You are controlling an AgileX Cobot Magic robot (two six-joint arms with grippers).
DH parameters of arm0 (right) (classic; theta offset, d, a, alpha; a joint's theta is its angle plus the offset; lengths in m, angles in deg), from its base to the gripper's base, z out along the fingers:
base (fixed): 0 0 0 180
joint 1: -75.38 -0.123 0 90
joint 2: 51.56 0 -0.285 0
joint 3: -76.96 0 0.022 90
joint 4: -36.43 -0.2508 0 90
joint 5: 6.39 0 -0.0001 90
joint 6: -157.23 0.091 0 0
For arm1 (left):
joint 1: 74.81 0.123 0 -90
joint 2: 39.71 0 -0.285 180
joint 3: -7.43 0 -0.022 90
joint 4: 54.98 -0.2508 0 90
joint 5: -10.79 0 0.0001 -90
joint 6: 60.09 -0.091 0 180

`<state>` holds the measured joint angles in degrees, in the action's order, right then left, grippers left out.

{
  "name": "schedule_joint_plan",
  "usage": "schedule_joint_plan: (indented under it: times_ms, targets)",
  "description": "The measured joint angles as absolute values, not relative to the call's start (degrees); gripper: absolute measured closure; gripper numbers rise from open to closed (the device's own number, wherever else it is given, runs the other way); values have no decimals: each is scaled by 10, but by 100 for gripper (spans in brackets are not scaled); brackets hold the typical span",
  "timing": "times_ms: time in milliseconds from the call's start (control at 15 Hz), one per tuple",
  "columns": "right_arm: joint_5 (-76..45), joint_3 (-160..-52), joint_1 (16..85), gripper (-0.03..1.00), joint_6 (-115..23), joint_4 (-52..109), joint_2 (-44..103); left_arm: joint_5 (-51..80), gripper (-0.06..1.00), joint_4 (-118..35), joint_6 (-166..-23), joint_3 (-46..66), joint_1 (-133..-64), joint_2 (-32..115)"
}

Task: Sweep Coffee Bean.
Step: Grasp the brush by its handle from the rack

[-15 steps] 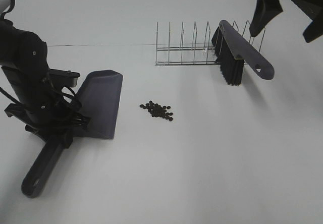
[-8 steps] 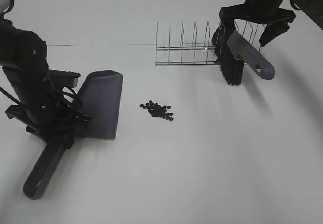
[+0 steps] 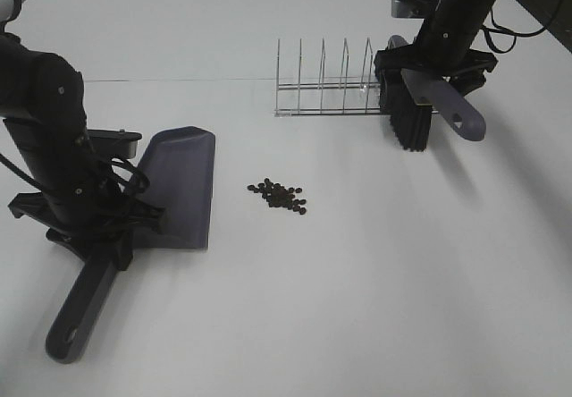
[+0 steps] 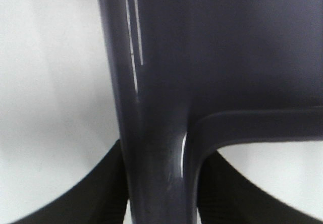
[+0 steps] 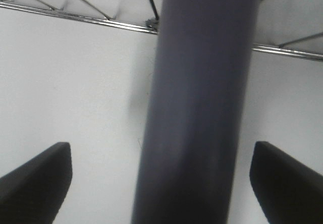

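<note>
Plastic brush (image 3: 436, 102) stood between the right gripper's (image 3: 434, 69) parted jaws, ungripped; closing seemed next. Left gripper (image 3: 105, 234) clamped the dustpan (image 3: 183, 182).

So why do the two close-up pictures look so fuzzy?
Exterior high view: sharp, evenly lit, soft shadows beside brush and dustpan. Left wrist view: dustpan too close, blurred, thin glare streaks. Right wrist view: brush blurred, rack wires slightly crisper.

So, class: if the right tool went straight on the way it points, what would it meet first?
Most likely the brush handle, between the open jaws of the right tool; depth unclear.
</note>
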<state>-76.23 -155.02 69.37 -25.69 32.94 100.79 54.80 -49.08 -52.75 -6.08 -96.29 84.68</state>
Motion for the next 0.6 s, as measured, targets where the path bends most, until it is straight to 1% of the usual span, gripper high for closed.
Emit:
schedule_joint_plan:
  times_ms: [133, 200, 267, 333, 467, 600]
  targets:
    - [-762, -1550, 694, 19, -261, 329, 1008, 548, 62, -490, -528, -61, -963, 847]
    - [-762, -1550, 694, 23, -262, 329, 1008, 548, 62, -490, -528, -61, -963, 847]
    - [-762, -1550, 694, 29, -262, 329, 1008, 548, 62, -488, -528, -61, -963, 847]
    - [-762, -1550, 694, 39, -262, 329, 1008, 548, 62, -487, -528, -61, -963, 847]
    - [-762, -1550, 694, 68, -250, 329, 1008, 548, 62, -487, -528, -61, -963, 847]
    - [-762, -1550, 698, 70, -246, 333, 1008, 548, 62, -487, -528, -61, -963, 847]
